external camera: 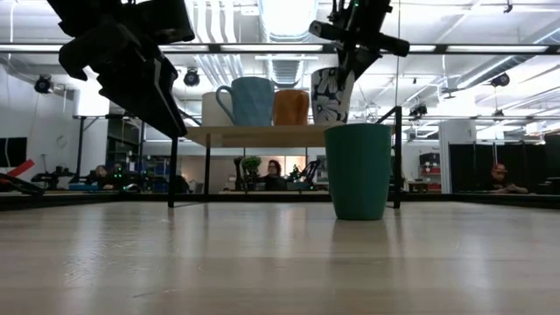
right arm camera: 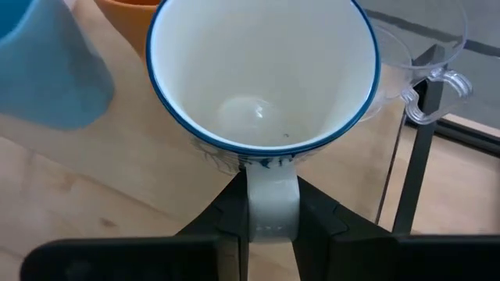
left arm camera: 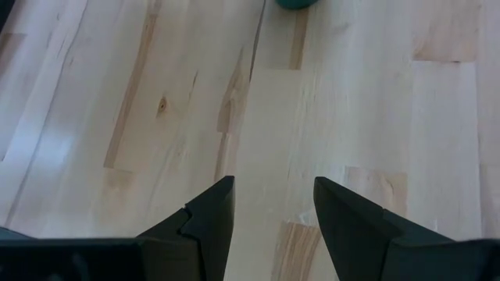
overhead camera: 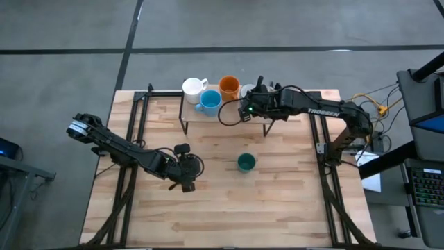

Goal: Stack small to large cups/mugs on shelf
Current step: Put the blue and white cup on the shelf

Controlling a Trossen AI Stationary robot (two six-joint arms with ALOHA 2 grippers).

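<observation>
On the shelf (overhead camera: 232, 117) stand a white mug (overhead camera: 193, 87), a light blue mug (overhead camera: 209, 103) and an orange mug (overhead camera: 229, 87). My right gripper (right arm camera: 269, 195) is shut on the greyish-white patterned mug (external camera: 332, 94) at the shelf's right part. A tiny clear glass (right arm camera: 426, 66) stands beside that mug. The dark teal-green cup (overhead camera: 246, 162) stands upright on the tabletop in front of the shelf. My left gripper (left arm camera: 273, 195) is open and empty above the table, left of the teal cup. My right gripper pinches the patterned mug's handle (right arm camera: 271, 204) between its two fingers, which lie on the handle's two flat sides. The gripper comes from the table's right side and from above. The mug is near upright, mouth up, its base at the shelf's top (external camera: 331, 122); whether it rests there I cannot tell.
The shelf stands on thin black legs (external camera: 172, 171) at the table's far middle. Bare tabletop (overhead camera: 277, 208) lies in front and to the right of the teal cup. People sit in the room beyond the table (external camera: 273, 171).
</observation>
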